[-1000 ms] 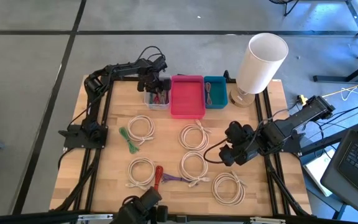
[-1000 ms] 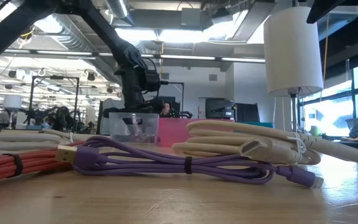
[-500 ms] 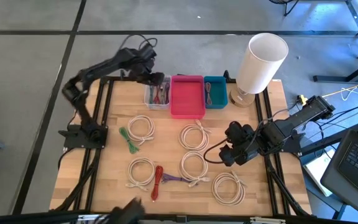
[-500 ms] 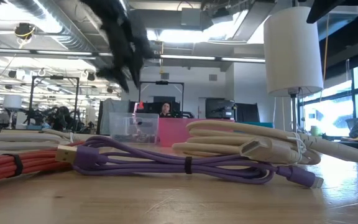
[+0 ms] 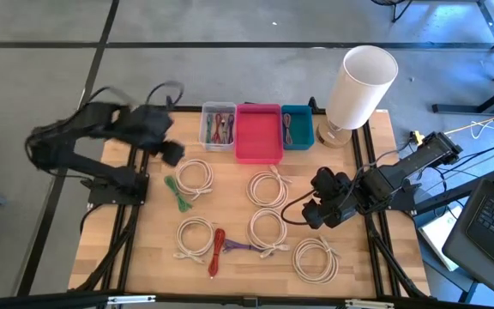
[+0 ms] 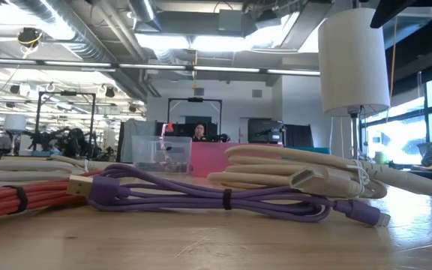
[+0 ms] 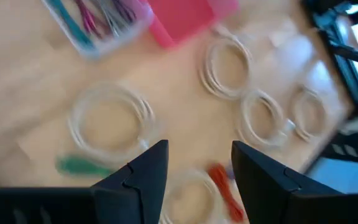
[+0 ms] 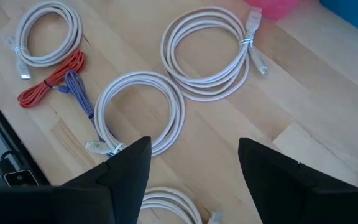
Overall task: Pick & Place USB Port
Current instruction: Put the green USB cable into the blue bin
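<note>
Several coiled USB cables lie flat on the wooden table: white coils (image 5: pixel 195 178) (image 5: pixel 268 187) (image 5: pixel 267 227), a green cable (image 5: pixel 177 190), a red cable (image 5: pixel 219 251) and a purple cable (image 5: pixel 243 247). The clear bin (image 5: pixel 218 127) at the far edge holds coloured cables. My left gripper (image 5: pixel 168 152) hangs open and empty above the table's far left corner, left of the clear bin; the left wrist view shows my left gripper (image 7: pixel 194 171) over a white coil (image 7: pixel 107 124). My right gripper (image 5: pixel 316 208) waits open near the right edge; my right gripper (image 8: pixel 194 180) holds nothing.
A pink bin (image 5: pixel 258 133) and a blue bin (image 5: pixel 297 126) stand beside the clear bin along the far edge. A white lamp (image 5: pixel 358 86) occupies the far right corner. Black frame rails run down both table sides. Bare wood shows between the bins and the coils.
My left arm has pulled away from above the clear bin, risen and swung toward the table's left edge and slightly nearer; it has left the low view. The cables on the table and my right arm have kept still.
</note>
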Action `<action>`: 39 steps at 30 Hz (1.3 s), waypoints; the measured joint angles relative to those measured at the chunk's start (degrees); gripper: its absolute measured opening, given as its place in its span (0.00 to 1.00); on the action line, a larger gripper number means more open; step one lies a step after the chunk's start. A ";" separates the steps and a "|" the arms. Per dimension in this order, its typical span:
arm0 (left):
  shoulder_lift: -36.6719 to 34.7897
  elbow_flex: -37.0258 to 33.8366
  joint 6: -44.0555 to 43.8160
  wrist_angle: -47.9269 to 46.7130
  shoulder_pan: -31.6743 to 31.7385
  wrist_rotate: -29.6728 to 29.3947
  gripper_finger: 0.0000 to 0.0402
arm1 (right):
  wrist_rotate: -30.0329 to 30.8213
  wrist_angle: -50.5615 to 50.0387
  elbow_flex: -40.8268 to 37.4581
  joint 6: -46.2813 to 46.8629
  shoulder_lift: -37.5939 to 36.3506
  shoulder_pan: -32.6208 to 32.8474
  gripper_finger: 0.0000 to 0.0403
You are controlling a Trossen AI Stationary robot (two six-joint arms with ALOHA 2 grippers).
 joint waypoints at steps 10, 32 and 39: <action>-3.02 -10.87 -43.51 -8.04 -30.36 -18.26 0.42 | 1.51 -0.02 0.01 -1.37 0.00 -0.83 0.61; -2.14 -57.60 -76.88 32.44 -34.73 -11.54 0.42 | -0.02 -0.04 0.00 -6.10 0.00 -0.81 0.61; -2.14 -61.11 -74.61 34.27 -27.91 -12.38 0.42 | -0.02 -0.02 0.00 -6.99 0.00 -0.81 0.61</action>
